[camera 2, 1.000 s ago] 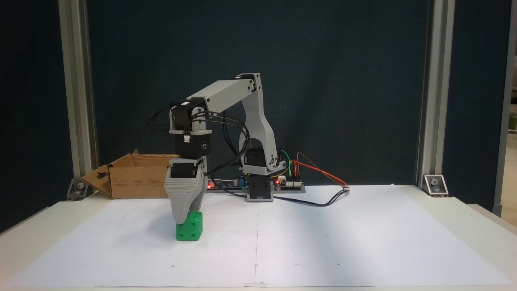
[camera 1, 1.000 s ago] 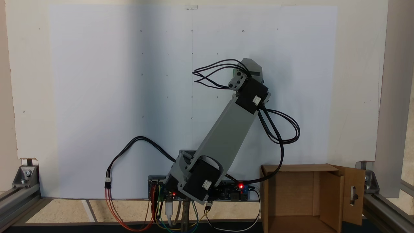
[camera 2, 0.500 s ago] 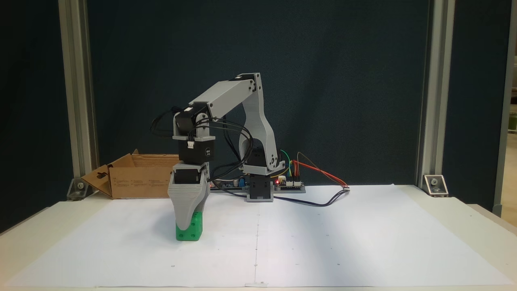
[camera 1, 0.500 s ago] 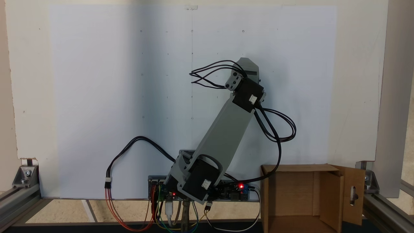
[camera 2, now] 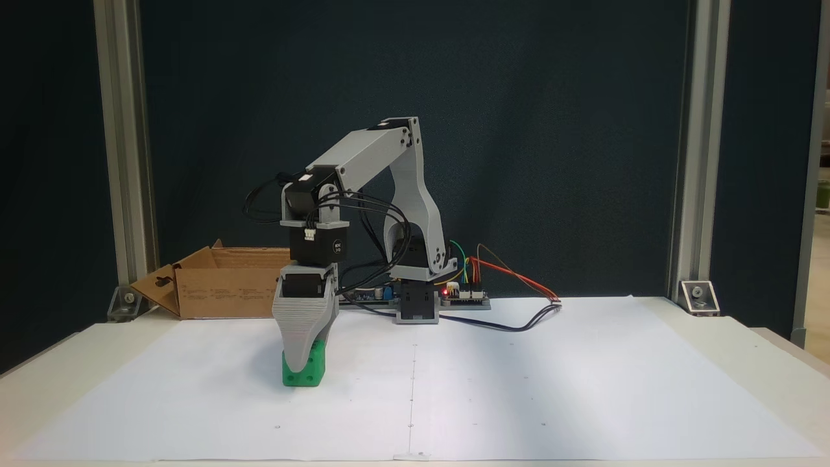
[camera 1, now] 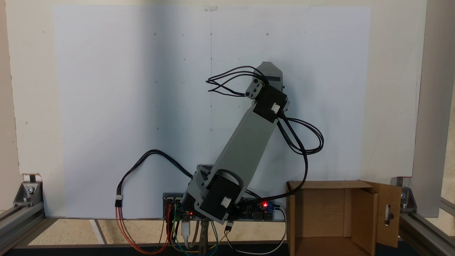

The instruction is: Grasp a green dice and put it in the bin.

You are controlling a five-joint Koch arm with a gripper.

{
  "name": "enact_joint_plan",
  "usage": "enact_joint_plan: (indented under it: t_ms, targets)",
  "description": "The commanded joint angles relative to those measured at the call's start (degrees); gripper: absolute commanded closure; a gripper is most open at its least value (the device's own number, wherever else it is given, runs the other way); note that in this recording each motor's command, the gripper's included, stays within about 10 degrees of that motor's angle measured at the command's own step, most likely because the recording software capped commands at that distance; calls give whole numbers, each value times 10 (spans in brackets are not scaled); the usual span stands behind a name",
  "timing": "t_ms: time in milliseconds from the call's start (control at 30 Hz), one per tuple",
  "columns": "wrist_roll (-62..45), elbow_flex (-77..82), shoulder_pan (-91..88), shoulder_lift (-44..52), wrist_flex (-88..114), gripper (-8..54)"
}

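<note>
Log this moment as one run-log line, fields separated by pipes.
phase: grasp approach | gripper: down over green dice, jaw state unclear | dice: on paper sheet | bin: no dice visible inside

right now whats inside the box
Nothing shows in the box: in a fixed view its open side shows bare cardboard walls and floor. The lowest part runs off the picture, so that bit cannot be checked. The dice sits on the paper under the tool.
</note>
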Motion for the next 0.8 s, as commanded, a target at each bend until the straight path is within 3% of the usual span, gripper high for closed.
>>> enact_joint_plan:
  t_ms: [0,767]
  targets:
    - [32,-10,-4,10,-18,25]
    - [31,-10,3,-27,-49,34]
